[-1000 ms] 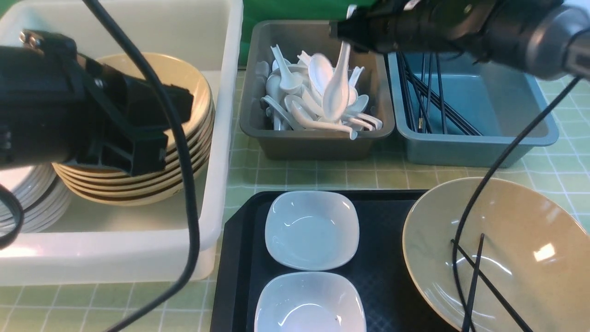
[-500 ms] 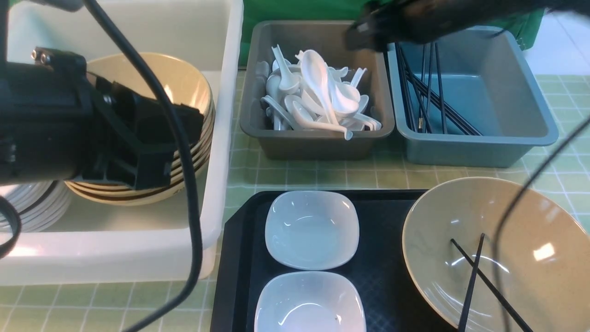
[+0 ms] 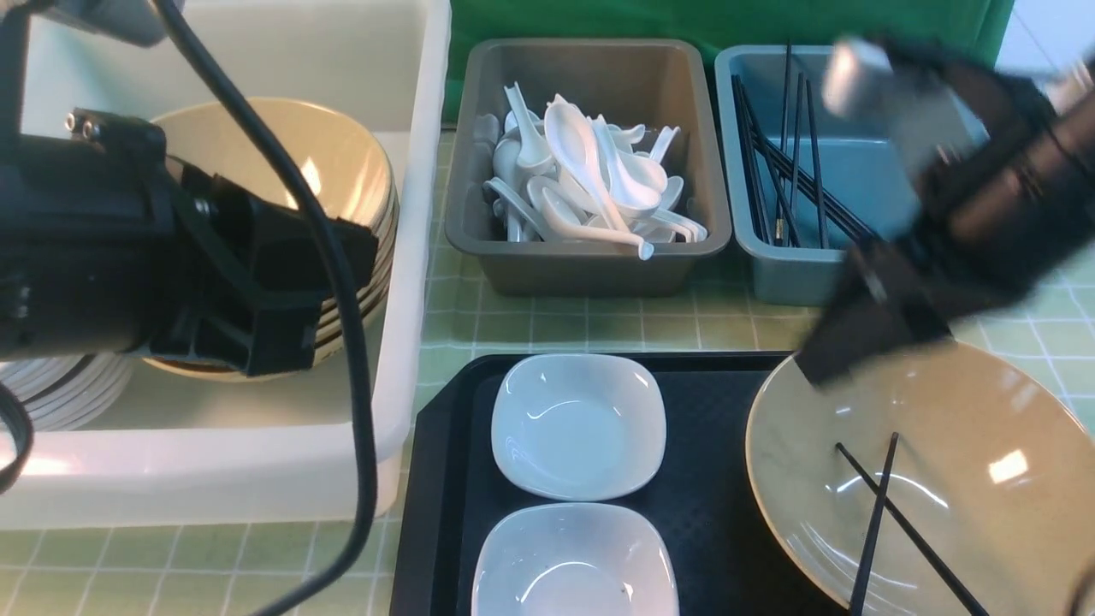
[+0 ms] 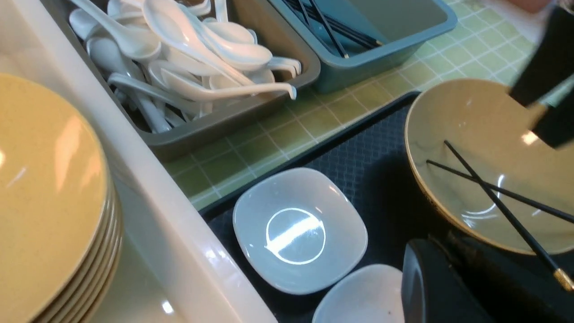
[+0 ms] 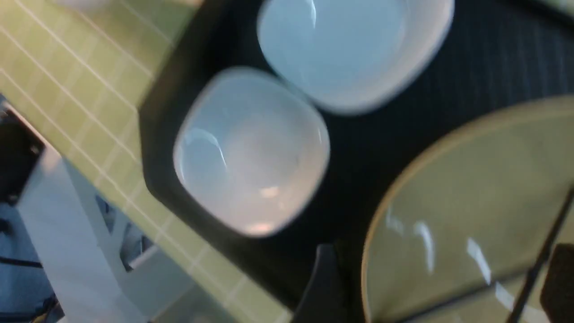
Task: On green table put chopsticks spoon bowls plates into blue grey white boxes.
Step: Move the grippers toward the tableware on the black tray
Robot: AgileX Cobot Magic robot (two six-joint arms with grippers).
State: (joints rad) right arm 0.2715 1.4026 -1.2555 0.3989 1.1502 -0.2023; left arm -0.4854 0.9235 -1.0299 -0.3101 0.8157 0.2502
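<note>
Open right hand hovering over bowl as spoons fill grey box

The right hand (image 4: 540, 110) is hanging open over the far side of the big tan bowl (image 3: 984, 411), its fingers standing apart with nothing between them. Blur is softening its outline in the front view. The left hand (image 3: 338, 295) is staying out over the white box (image 3: 398, 342), closed and gripping nothing, in front of a stack of tan bowls (image 3: 342, 171).

Two black chopsticks (image 3: 874, 522) are lying crossed inside the big bowl, which is sitting on the black tray (image 3: 706, 462). Two small white bowls, one nearer (image 3: 575, 569) and one farther (image 3: 578, 428), are resting beside it on the same tray.

Beyond the tray, white spoons (image 3: 590, 171) are lying in a jumbled heap in the grey box (image 3: 590, 274). Just beside it, the blue box (image 3: 787, 278) is holding more black chopsticks (image 3: 817, 171), most of them leaning or lying toward the side nearer the grey box. In the white box, stacked white dishes (image 3: 81, 398) are sitting next to the tan stack. All three boxes are standing on the green table (image 3: 513, 321).
</note>
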